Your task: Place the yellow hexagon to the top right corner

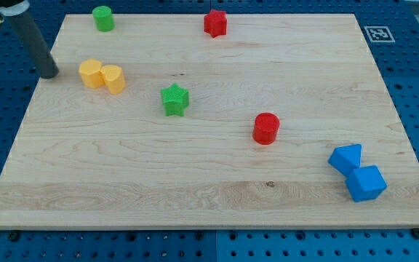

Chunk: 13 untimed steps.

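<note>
The yellow hexagon (90, 73) lies on the wooden board (209, 182) at the view's upper left. A second yellow block (113, 78), rounder in shape, touches its right side. My tip (49, 73) is at the board's left edge, a short way to the left of the yellow hexagon and apart from it. The rod rises from the tip toward the view's top left corner. The board's top right corner (340, 25) is far across the board from the hexagon.
A green cylinder (103, 18) stands at the top left. A red star (215, 22) is at the top middle. A green star (174, 100) is near the centre. A red cylinder (265, 128) is right of centre. Two blue blocks (345, 158) (365, 183) touch at the lower right. A marker tag (379, 33) lies off the board's top right.
</note>
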Motion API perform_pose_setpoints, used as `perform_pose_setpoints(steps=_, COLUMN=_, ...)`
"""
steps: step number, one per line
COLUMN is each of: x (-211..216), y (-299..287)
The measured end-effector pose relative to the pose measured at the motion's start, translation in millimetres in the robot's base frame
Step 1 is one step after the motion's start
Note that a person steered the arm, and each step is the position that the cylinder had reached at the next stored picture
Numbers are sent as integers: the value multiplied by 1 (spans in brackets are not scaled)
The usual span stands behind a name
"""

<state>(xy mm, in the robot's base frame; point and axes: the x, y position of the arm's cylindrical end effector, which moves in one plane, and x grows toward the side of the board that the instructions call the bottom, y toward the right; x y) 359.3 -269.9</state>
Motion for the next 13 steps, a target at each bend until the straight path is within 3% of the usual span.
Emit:
perform_pose_setpoints(steps=2, x=4, y=96)
perform_pose_setpoints(steps=4, x=14, y=126)
perform_pose_setpoints(steps=6, x=8, y=207)
perform_pose_setpoints(steps=13, x=-41, y=452)
